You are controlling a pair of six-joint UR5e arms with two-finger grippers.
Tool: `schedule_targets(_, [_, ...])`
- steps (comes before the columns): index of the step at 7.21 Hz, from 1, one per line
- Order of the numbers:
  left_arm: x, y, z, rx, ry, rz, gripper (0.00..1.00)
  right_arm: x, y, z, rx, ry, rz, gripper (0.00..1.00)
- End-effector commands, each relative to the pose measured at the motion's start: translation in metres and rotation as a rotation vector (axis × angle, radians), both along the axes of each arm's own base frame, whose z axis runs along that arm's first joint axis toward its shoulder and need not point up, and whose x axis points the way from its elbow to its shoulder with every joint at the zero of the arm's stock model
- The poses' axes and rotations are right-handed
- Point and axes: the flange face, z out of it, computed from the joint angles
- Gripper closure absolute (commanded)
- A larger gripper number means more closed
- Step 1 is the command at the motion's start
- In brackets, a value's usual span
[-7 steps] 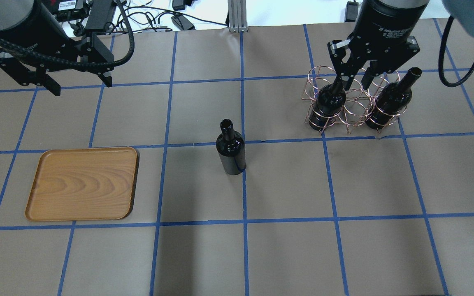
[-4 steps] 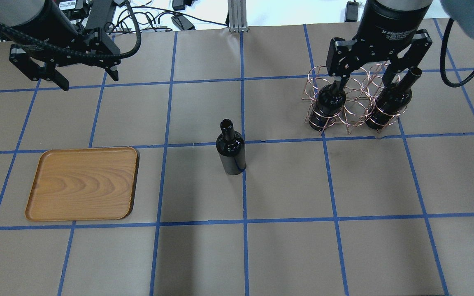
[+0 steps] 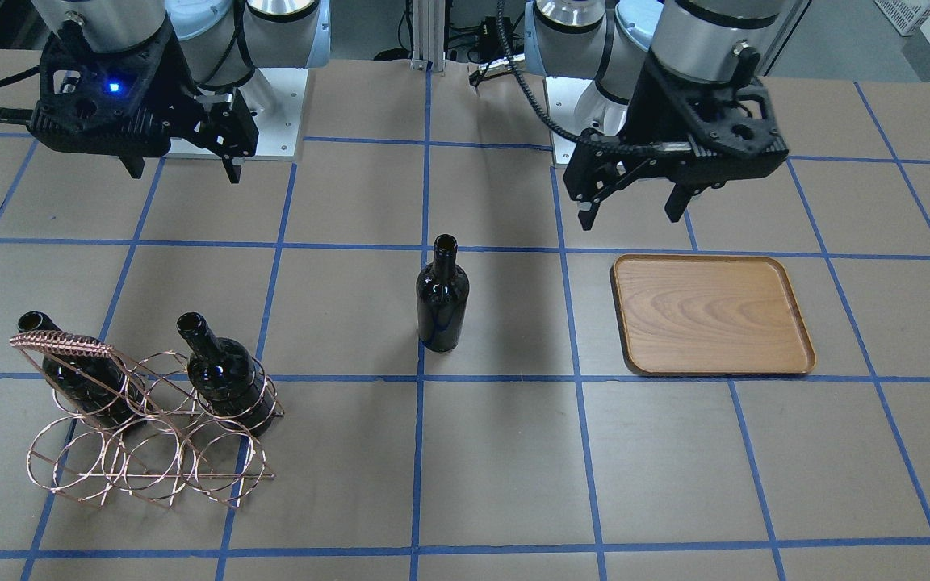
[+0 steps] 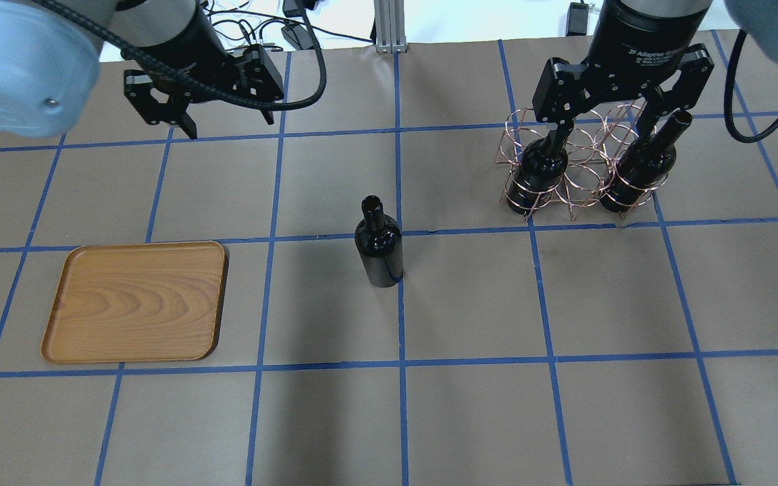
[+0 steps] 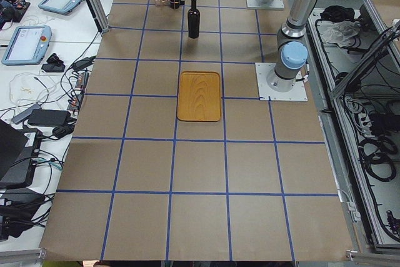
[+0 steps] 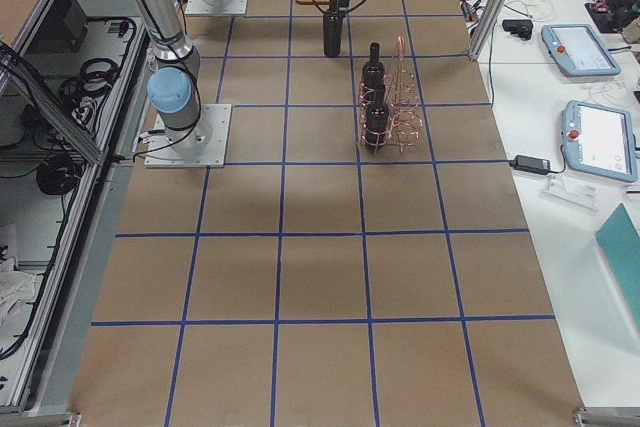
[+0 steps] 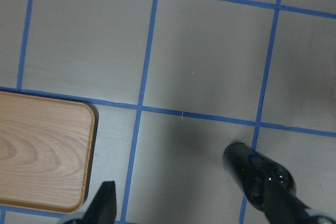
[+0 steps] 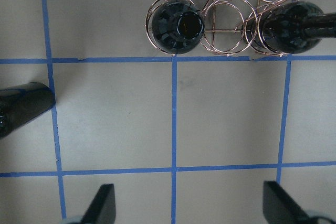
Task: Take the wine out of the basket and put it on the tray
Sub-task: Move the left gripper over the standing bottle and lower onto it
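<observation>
The basket (image 4: 578, 169) holds two bottles (image 4: 536, 172), upright in the end rings of its robot-side row. The wine (image 4: 379, 246) stands alone mid-counter (image 4: 470, 405). Seen from overhead, the basket is at the wine's 2 o'clock and the tray (image 4: 136, 302) at its 8. The right jaws are spread wide high up on the robot's side of the basket. The left jaws hang apart at 11 o'clock. The counter is brown paper with a blue tape grid, and cables (image 4: 247, 30) lie beyond it.
</observation>
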Motion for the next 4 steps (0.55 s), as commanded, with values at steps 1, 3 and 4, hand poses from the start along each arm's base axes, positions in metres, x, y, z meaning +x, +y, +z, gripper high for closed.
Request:
schedule_targets(1, [-0.058, -0.010, -0.039, 0.010, 0.022, 0.018, 0.00, 0.001, 0.002, -0.001, 0.009, 0.000, 0.003, 0.00])
schedule_targets(3, [-0.128, 0.009, -0.079, 0.073, 0.005, -0.013, 0.00, 0.001, 0.000, -0.001, 0.003, -0.002, 0.003, 0.00])
schedule_targets(4, [-0.136, 0.014, -0.088, 0.091, -0.003, -0.031, 0.00, 0.002, 0.001, -0.001, -0.002, -0.010, 0.001, 0.00])
